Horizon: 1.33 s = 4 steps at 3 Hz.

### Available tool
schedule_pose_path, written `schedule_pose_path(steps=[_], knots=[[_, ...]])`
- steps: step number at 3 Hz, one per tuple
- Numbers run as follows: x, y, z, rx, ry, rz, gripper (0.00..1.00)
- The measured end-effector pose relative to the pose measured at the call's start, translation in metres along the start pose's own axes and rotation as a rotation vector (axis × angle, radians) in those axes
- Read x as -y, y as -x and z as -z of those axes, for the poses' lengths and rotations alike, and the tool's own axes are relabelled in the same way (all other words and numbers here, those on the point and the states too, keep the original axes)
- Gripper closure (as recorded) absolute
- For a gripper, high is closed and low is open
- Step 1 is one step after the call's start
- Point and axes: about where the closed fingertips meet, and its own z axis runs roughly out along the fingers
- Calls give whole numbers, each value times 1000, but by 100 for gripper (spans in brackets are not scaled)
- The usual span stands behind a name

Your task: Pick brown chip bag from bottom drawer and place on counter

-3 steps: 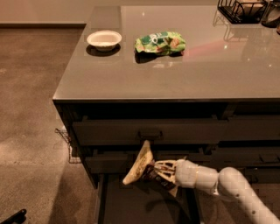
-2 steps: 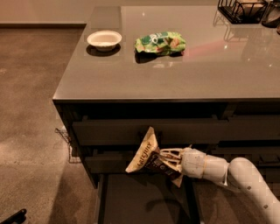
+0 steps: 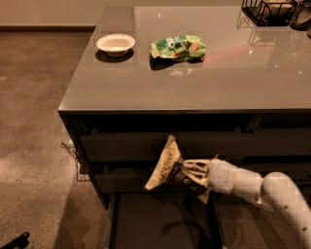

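Note:
The brown chip bag (image 3: 167, 171), dark brown and cream, hangs in the air in front of the drawer fronts, above the open bottom drawer (image 3: 160, 221). My gripper (image 3: 192, 174) comes in from the right on a white arm and is shut on the brown chip bag's right end. The bag is tilted, its cream end pointing up and left. The counter (image 3: 194, 82) is a glossy grey-brown top above the drawers.
On the counter lie a green chip bag (image 3: 177, 47) and a white bowl (image 3: 115, 44) at the far left. A black wire basket (image 3: 269, 10) stands at the back right. Two shut drawers (image 3: 126, 146) sit above the open one. Brown floor lies to the left.
My gripper has lifted the brown chip bag up and slightly to the right, from just above the bottom drawer to level with the middle drawer fronts.

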Motion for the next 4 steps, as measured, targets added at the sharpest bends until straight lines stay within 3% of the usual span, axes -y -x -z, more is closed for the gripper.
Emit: schedule_pose_path(steps=[1, 3, 4], knots=[[52, 49, 30, 49, -63, 121, 100], [164, 168, 64, 137, -134, 420, 100], [164, 168, 64, 137, -134, 420, 100]])
